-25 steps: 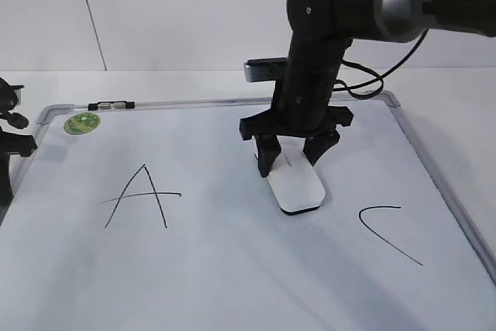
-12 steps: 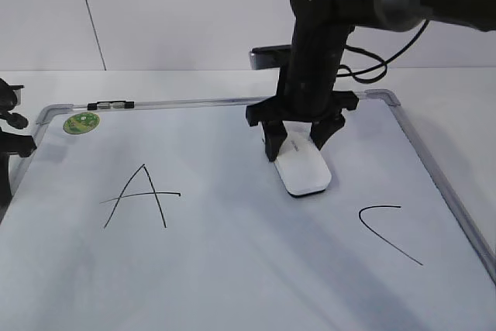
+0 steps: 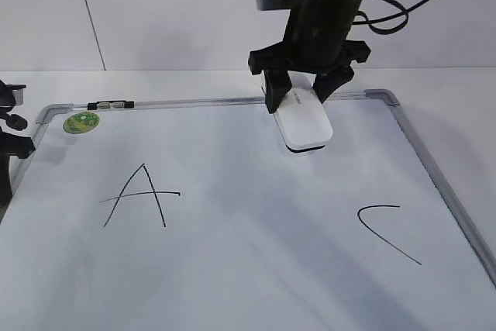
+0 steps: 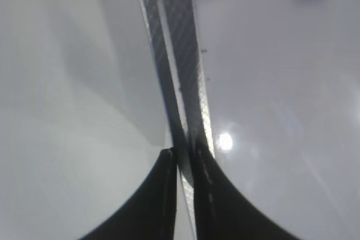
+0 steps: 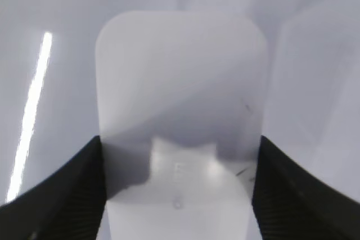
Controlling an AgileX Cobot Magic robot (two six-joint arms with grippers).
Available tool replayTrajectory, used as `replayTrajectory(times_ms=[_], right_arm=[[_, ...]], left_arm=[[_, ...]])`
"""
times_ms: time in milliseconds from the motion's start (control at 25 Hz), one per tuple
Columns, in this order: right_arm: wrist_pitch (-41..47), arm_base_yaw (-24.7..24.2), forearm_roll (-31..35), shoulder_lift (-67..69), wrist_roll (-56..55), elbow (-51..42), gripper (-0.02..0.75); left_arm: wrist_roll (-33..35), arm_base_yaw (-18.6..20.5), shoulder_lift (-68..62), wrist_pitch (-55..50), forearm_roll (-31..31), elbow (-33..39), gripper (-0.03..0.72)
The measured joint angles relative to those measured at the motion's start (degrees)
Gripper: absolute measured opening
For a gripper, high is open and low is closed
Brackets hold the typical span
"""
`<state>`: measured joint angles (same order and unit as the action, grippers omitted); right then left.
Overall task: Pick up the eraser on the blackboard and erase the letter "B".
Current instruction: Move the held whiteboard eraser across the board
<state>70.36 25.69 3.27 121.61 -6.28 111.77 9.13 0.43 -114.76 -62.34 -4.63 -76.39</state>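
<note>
White eraser (image 3: 304,125) with dark underside, held by black right end effector (image 3: 304,92). White blackboard (image 3: 232,269), silver-grey frame. Green round sticker (image 3: 81,122). Black marker letters "A" (image 3: 141,196) and "C" (image 3: 387,232). White tabletop (image 3: 457,98). Black left end effector (image 4: 185,195).

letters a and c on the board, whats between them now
Nothing: in the exterior view the blackboard is bare between the A and the C; no B shows.

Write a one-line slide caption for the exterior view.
Right gripper holds the white eraser over the whiteboard between letters A and C.
</note>
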Motion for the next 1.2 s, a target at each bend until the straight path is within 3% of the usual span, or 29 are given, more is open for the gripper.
replayTrajectory(times_ms=[840,1200], right_arm=[[0.14,-0.85,-11.61,-10.31,-3.74,-15.86,0.551],[0.14,-6.41,-13.56,-10.44,-4.82,-15.91,0.551]], left_arm=[[4.36,0.0,0.0,4.97,1.35,0.0,0.045],[4.61,0.0,0.0,6.18,1.47,0.0,0.045]])
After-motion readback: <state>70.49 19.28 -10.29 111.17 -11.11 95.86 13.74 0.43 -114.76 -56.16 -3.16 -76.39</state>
